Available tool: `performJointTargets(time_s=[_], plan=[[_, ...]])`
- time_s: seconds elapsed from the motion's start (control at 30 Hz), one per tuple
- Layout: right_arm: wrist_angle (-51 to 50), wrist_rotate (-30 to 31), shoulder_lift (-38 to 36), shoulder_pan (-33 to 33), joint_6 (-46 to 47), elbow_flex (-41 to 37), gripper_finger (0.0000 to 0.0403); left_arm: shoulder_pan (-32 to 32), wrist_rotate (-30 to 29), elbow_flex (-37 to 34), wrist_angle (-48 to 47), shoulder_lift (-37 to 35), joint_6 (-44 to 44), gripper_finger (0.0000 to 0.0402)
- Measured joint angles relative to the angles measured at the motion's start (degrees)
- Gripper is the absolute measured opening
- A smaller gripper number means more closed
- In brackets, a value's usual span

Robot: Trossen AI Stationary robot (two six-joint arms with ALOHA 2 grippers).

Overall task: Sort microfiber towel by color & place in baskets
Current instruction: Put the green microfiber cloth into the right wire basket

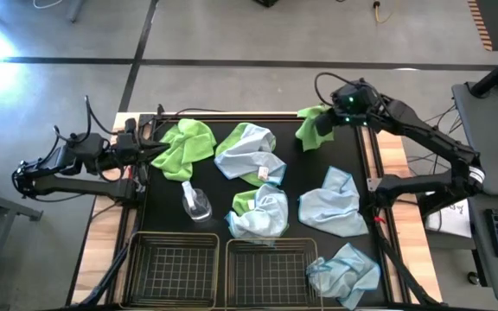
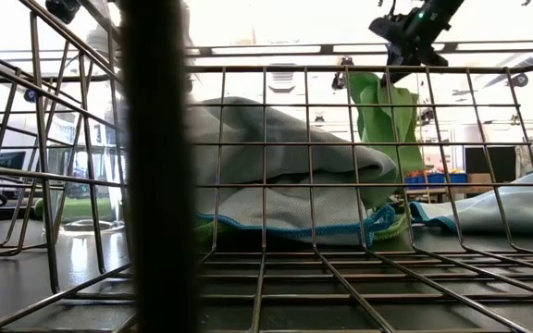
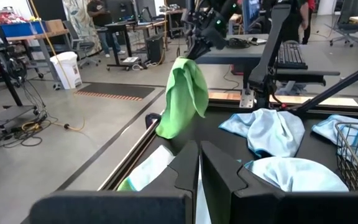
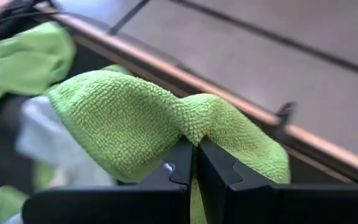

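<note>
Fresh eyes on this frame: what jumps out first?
The right tool, shut on a lime green towel, holds it dangling above the table's far right corner. Below, on the black mat, pale blue towels and another green one lie crumpled around a small clear spray bottle, while the two wire baskets at the near edge hold nothing, with a blue towel lying beside the right basket. The left tool is shut, holding nothing, at the left edge.
</note>
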Motion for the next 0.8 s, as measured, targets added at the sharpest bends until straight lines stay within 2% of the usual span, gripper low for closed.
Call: performJointTargets(time_s=[0.23,0.33,0.8], plan=[[3.72,-13.9,0.09,5.07,0.93,-0.07,0.0009,0.0,0.0,0.0,0.04,0.0,-0.02,0.0002],[5.97,-17.69,0.07,8.62,0.9,-0.04,0.0009,0.02,0.0,0.0,0.04,0.0,-0.02,0.0002],[14.27,-18.71,0.17,31.4,0.79,-0.04,0.0009,0.0,0.0,0.0,0.13,0.0,-0.04,0.0002]])
